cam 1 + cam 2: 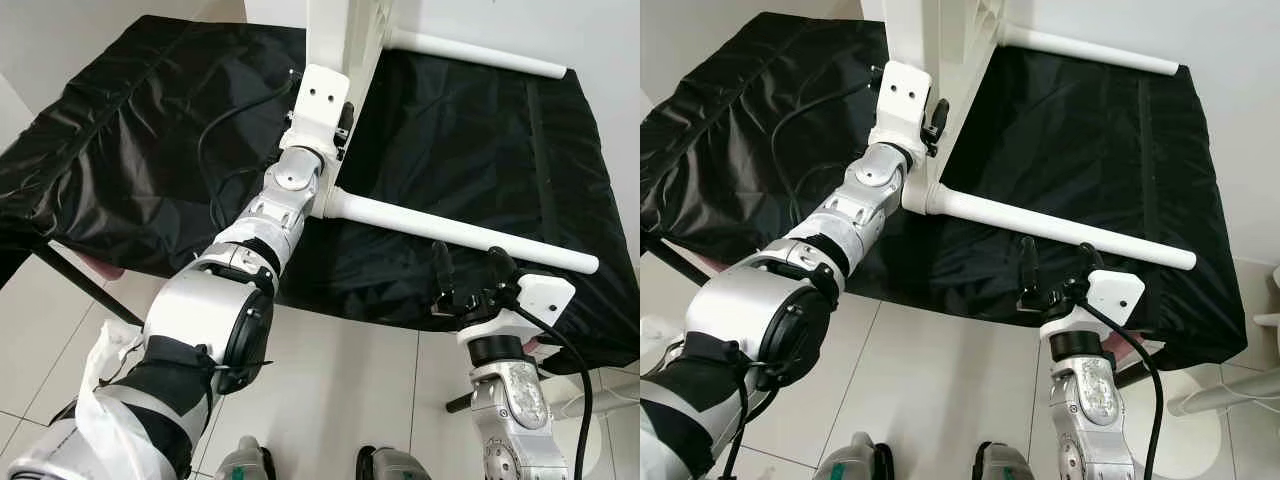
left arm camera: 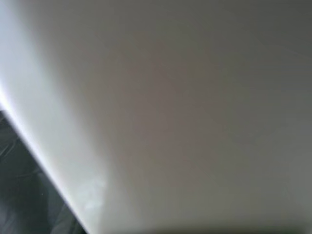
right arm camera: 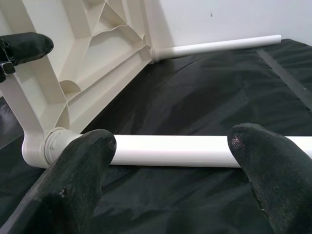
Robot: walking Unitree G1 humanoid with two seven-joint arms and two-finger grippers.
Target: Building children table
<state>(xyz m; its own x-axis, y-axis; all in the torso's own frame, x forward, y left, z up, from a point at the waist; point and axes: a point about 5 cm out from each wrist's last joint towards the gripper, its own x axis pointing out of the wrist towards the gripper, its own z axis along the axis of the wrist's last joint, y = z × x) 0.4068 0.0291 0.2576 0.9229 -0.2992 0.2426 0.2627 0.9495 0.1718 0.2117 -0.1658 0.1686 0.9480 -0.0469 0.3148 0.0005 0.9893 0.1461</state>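
A: Nearest us, low on the right, the right gripper [image 1: 468, 275] hangs at the near edge of the black sheet [image 1: 130, 160], its two fingers spread apart with nothing between them.

B: And just beyond it lies the near leg [image 1: 460, 232]?

A: Yes — the white tube runs along the sheet from its socket at the tabletop [image 1: 940, 60] out to the right and a little toward us, free end near the right edge. Through the right wrist camera the leg [image 3: 170, 150] crosses straight from one fingertip to the other, so I'd say the gripper isn't lined up to close on it.

B: What's the table itself doing?

A: It's tipped on its edge, ribbed underside facing right, so the legs point sideways, not down. A far leg [image 1: 480, 52] sticks out the same way along the back.

B: The left arm?

A: Reaching far up, the left gripper [image 1: 340, 125] sits against the tabletop's near corner — bracing it upright, I reckon. Whether its fingers are closed I can't tell; its wrist camera gives just blurred pale plastic.
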